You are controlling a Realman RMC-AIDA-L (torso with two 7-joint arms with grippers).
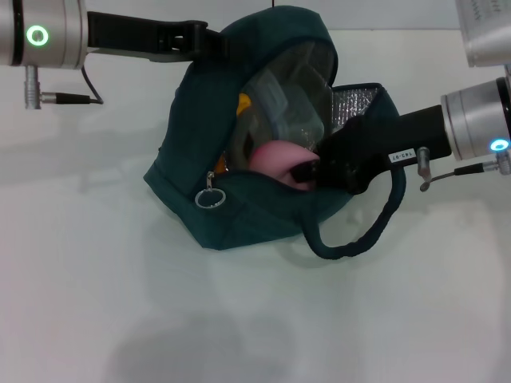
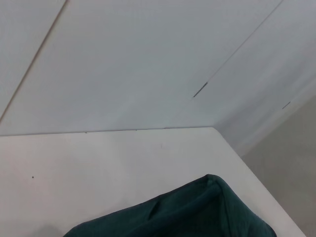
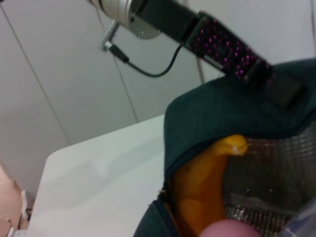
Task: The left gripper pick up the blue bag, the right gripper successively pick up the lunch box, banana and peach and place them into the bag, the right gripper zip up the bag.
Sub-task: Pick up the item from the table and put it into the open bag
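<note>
Large dark teal-blue fabric bag [image 1: 239, 215] showing crinkled silver foil lining [image 1: 357, 108] and a silver metal ring pull [image 1: 211, 197]. Round pink peach [image 1: 275, 159] and curved yellow-orange banana [image 3: 202, 190] glowing inside. Black claws; left wrist light [image 1: 37, 35] shining green, right wrist light [image 1: 500, 145] blue. White tabletop [image 1: 120, 303].

Small white label on the right gripper [image 1: 307, 172] body, printed upside down, too small to read; no other text legible.
</note>
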